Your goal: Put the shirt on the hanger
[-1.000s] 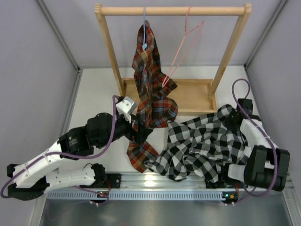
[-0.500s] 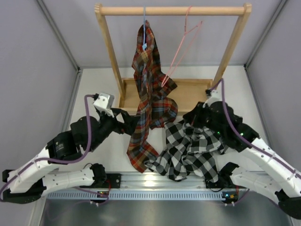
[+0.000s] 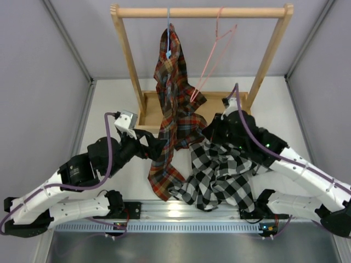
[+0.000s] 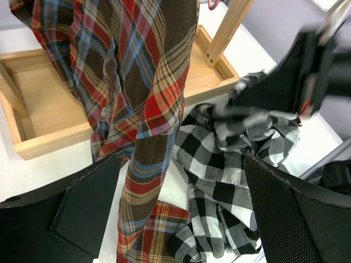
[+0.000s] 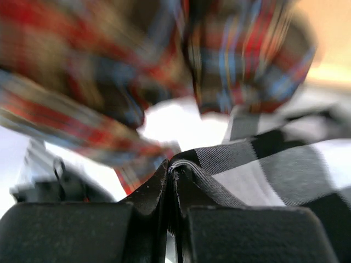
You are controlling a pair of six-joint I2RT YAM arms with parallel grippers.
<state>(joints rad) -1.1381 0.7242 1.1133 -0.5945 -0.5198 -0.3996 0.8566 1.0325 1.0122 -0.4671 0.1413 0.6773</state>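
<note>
- We look down on a white table (image 3: pixel 109 104), closed in by plain grey walls (image 3: pixel 38 82) at the left, the right and the back. Slim metal strips (image 3: pixel 66 38) run along the corners where the panels meet.
- A pale wooden rack (image 3: pixel 197 12) stands at the far end of the table. It has one round rail across the top, two slanting posts and a shallow wooden tray (image 4: pixel 44 104) as its base.
- Along the near edge we see a silver metal rail (image 3: pixel 181 211) with a bright reflection at its middle, and below it a dull grey metal sheet (image 3: pixel 192 246).
- The light is soft and even, and shadows on the table are faint.
</note>
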